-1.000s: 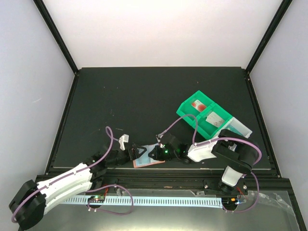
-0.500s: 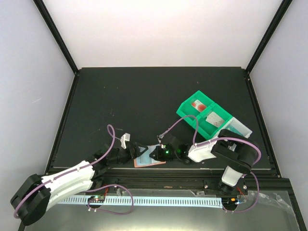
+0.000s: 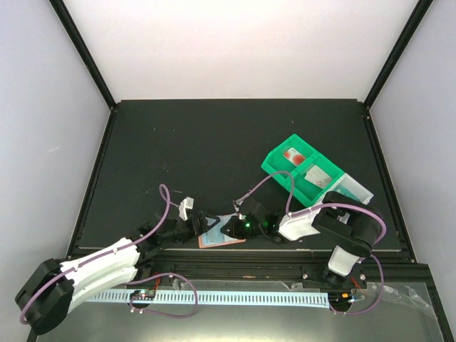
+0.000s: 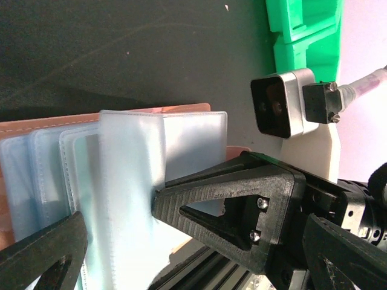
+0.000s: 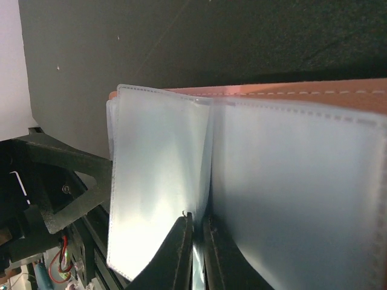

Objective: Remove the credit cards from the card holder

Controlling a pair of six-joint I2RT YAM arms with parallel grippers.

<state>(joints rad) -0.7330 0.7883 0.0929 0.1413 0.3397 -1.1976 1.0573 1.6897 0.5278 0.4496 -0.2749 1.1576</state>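
At the near edge of the surface point(image 3: 178, 149), low and centre in the overhead view, the card holder point(image 3: 218, 241) lies opened flat between the two arms. The right end effector point(image 3: 229, 228) is closed to a sliver and appears to pinch one pale blue pocket leaf point(image 5: 157, 175), standing it up off the salmon cover. The left end effector point(image 3: 204, 226) faces it from the left of the frame, spread fully wide with nothing in it, its fingers either side of the fanned pockets.

The step in hand looks like exposing a pocket so that a card can be drawn out. No credit card can be made out in the sleeves. The left arm would need to find a card edge and close on it.

Farther back, right of centre, sits a green bin point(image 3: 271, 165).
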